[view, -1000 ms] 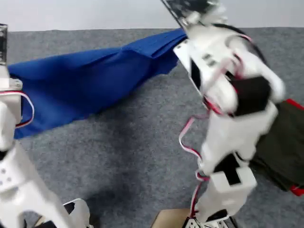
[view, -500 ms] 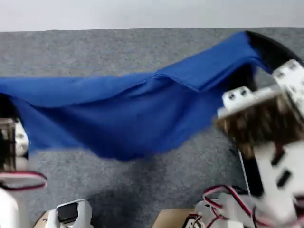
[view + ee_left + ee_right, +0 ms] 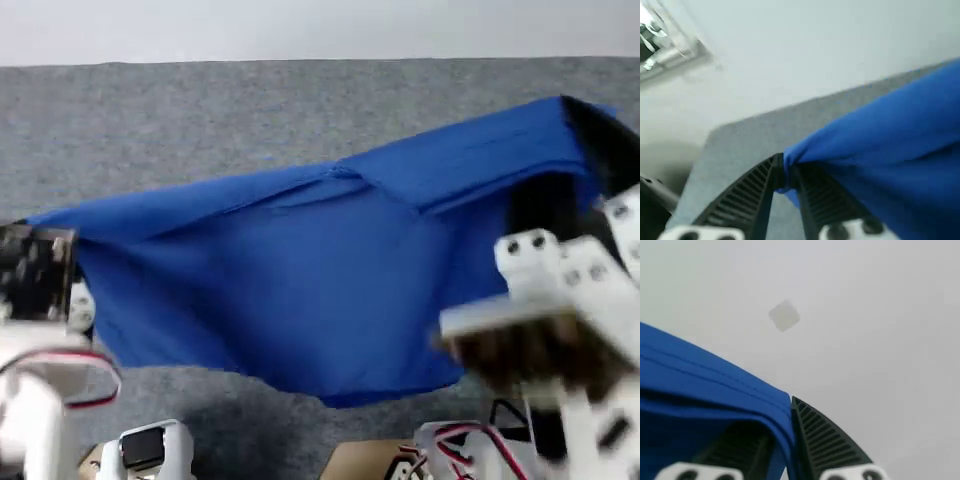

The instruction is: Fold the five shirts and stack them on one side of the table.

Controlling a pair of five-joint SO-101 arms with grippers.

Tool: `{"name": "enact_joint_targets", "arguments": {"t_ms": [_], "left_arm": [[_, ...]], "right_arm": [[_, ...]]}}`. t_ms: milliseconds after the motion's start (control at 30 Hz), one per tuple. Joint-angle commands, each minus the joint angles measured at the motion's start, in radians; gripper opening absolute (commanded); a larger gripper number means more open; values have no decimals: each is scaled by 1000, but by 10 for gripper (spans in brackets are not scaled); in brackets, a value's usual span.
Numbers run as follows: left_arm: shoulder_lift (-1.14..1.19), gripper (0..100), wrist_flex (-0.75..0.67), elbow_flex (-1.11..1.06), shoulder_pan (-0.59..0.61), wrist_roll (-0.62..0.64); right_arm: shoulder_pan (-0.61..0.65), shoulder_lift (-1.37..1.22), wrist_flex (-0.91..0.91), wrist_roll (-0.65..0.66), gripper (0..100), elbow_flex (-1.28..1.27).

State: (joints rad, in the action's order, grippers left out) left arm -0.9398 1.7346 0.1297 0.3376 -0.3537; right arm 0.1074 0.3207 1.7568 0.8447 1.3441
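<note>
A blue shirt [image 3: 310,280] hangs stretched in the air above the grey table [image 3: 200,110], held at both ends. In the high view its left corner runs to the arm at the left edge and its right corner to the arm at the right. My left gripper [image 3: 786,172] is shut on a bunched corner of the blue shirt [image 3: 880,145]. My right gripper [image 3: 789,407] is shut on a hemmed edge of the blue shirt [image 3: 700,390], pointing up at a pale wall.
The white body of the right arm [image 3: 560,330] stands in front of the shirt's lower right part. The left arm's base [image 3: 150,450] and red cables [image 3: 60,365] sit at the near edge. A tan board [image 3: 360,460] shows at the bottom.
Both arms have lifted the blue shirt off the table and spread it wide. The right arm swung from the middle to the right, and the cloth now hangs lower and broader toward the near edge.
</note>
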Motion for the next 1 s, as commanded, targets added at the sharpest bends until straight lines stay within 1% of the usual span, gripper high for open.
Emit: {"name": "enact_joint_targets", "arguments": {"t_ms": [0,67,133,200,267,333,467,600,700,833,967], "left_arm": [[31,5,-17,-165,-5,-44],[57,5,-104,-288,-5,-57],[94,5,-219,-400,-3,-58],[141,5,-361,-493,-3,-58],[206,5,-505,-559,-3,-58],[285,5,-614,-576,-3,-58],[466,5,-764,-535,-3,-58],[658,5,-850,-426,-3,-55],[795,5,-878,-312,-5,-55],[957,5,-878,-133,-5,-54],[1066,5,-876,21,-20,-54]], "right_arm": [[4,-19,15,8,11,-216],[25,-19,-27,8,11,-373],[28,-19,-114,8,11,-532],[30,-19,-254,8,11,-692],[30,-19,-430,8,11,-855],[30,-19,-615,8,11,-1010],[31,-21,-935,11,11,-1252],[31,-28,-1190,12,11,-1405],[28,-79,-1314,14,11,-1427],[24,-196,-1449,14,11,-1350],[24,-329,-1492,14,11,-1197]]}}
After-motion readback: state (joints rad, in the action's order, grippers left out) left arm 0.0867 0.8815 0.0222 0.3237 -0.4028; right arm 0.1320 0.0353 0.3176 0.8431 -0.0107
